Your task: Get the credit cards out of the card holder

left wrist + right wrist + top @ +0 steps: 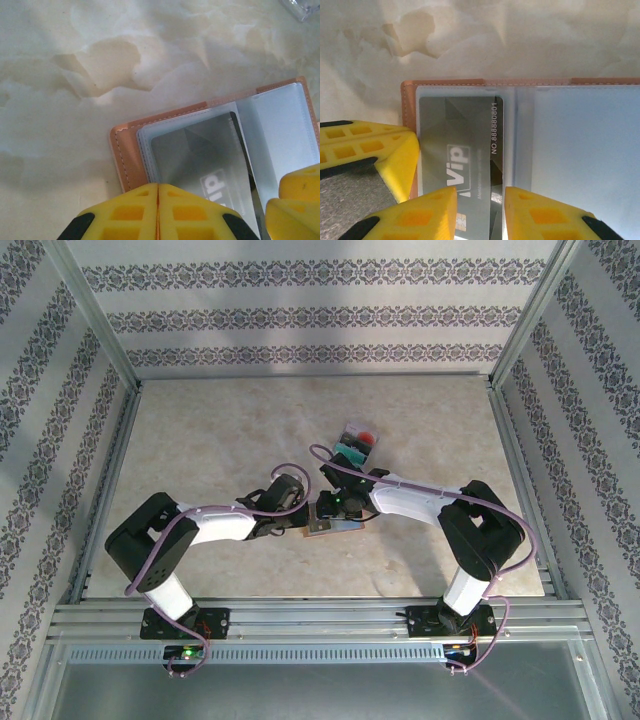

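L claw [157, 212] has its pads pressed together, tips at the edge of the card holder [122, 155]; can't tell if it nips the leather. The holder lies open and flat on the marbled tabletop [220, 430], brown stitched leather w/ clear pockets. A glossy grey card [455, 130] sits in the pocket nearest L claw, its near end between the slightly spread tips of R claw [480, 212]. Both arms reach low, meeting mid-table. The stack of cards [357, 440] lies beyond, apart.
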Motion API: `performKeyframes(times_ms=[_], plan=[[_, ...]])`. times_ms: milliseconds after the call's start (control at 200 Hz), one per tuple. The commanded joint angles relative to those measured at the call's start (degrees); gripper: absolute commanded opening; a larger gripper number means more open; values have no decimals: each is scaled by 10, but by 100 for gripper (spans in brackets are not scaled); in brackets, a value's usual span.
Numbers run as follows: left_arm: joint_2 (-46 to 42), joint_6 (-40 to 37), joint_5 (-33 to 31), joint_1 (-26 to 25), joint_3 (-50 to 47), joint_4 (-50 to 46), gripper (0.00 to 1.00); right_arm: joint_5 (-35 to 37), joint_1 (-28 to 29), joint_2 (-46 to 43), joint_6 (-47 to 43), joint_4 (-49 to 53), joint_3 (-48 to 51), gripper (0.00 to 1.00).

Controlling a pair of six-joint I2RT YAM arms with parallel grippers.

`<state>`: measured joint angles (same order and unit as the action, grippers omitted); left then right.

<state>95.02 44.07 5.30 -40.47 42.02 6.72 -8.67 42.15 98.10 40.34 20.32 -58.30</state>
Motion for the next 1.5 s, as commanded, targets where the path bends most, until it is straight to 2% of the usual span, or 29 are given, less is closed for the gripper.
performKeyframes(times_ms=[0, 530, 1024, 1494], plan=[[12, 8, 8, 10, 2, 15, 10, -13, -3, -8, 13, -17, 12, 32], [16, -7, 14, 13, 5, 1, 10, -54, -31, -15, 33, -78, 51, 32], [21, -12, 18, 13, 10, -7, 10, -120, -54, -8, 51, -167, 90, 23], [24, -15, 17, 13, 14, -15, 9, -162, -68, -33, 68, -226, 124, 21]])
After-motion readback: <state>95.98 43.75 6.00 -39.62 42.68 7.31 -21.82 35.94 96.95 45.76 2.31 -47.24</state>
